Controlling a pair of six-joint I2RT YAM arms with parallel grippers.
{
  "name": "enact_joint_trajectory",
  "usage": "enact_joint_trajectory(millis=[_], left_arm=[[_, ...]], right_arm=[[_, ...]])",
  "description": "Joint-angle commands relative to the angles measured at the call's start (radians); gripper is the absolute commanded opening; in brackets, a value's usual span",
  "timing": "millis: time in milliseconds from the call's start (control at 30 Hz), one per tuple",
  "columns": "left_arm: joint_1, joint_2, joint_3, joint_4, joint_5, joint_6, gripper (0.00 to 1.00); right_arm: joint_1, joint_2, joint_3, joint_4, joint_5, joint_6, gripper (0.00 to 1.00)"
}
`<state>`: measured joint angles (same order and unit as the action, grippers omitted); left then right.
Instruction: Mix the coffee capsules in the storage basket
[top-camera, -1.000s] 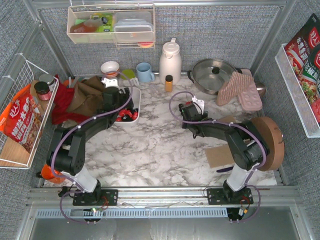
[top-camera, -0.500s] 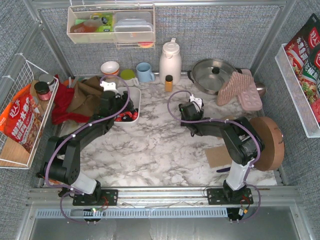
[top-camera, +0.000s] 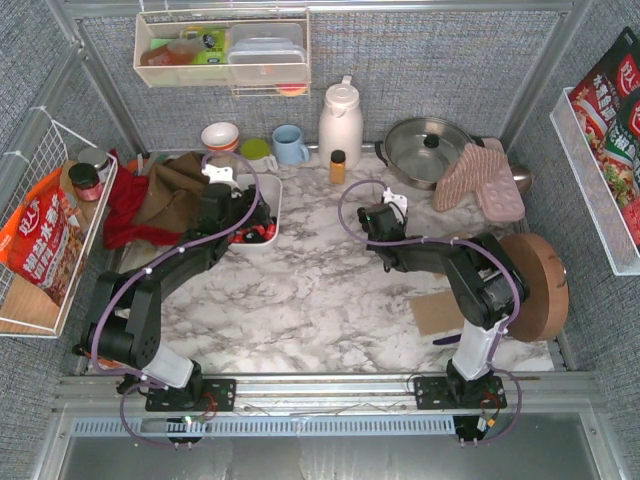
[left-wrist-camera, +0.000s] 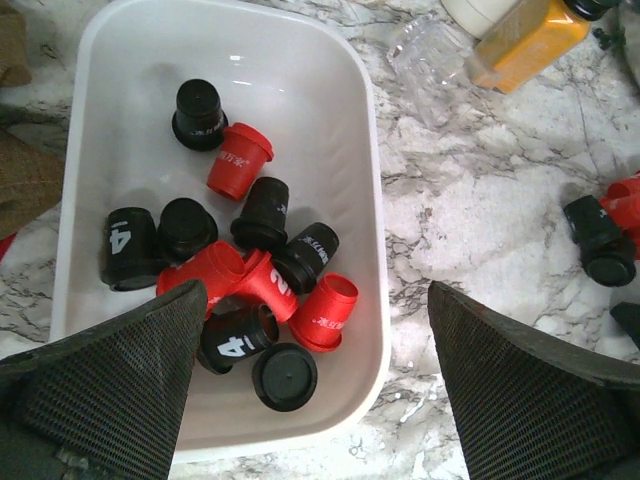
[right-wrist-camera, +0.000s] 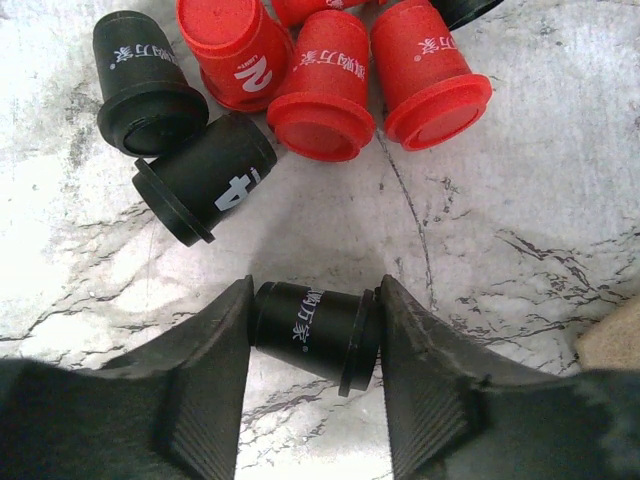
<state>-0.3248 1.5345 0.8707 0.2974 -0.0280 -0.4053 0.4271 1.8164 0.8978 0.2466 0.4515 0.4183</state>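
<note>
Overhead, shows white storage basket (top-camera: 274, 200) at approx 10 o'clock on marble table (top-camera: 300, 290), w/ red & black coffee capsules (left-wrist-camera: 262, 290) jumbled inside. Places L gripper (left-wrist-camera: 315, 292) above basket's 6 o'clock end, fingers spread wide, holding nothing. Places R gripper (right-wrist-camera: 315, 300) near table centre, clamped on black capsule (right-wrist-camera: 312, 328) lying sideways. Leaves loose capsules (right-wrist-camera: 320, 70), red & black, on marble at 12 o'clock of R gripper.
</note>
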Motion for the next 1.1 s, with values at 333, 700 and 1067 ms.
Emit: enact_joint_trajectory(millis=[333,700,1067], left_arm=[[-0.034,-0.054,-0.031,0.013,0.275,-0.029,0.99],[-0.249,-0.062,-0.057,-0.062,0.418,0.138,0.89],[-0.310,0.042,-0.013,-0.051,0.582,0.110,0.75]], right_arm=[[0.026,-0.178,-0.256,0.484,-0.394,-0.205,0.35],[0.168,-0.150,-0.536,1.128,-0.875,-0.741,0.32],[0.236,-0.182,-0.568,1.151,-0.877,-0.891,0.32]])
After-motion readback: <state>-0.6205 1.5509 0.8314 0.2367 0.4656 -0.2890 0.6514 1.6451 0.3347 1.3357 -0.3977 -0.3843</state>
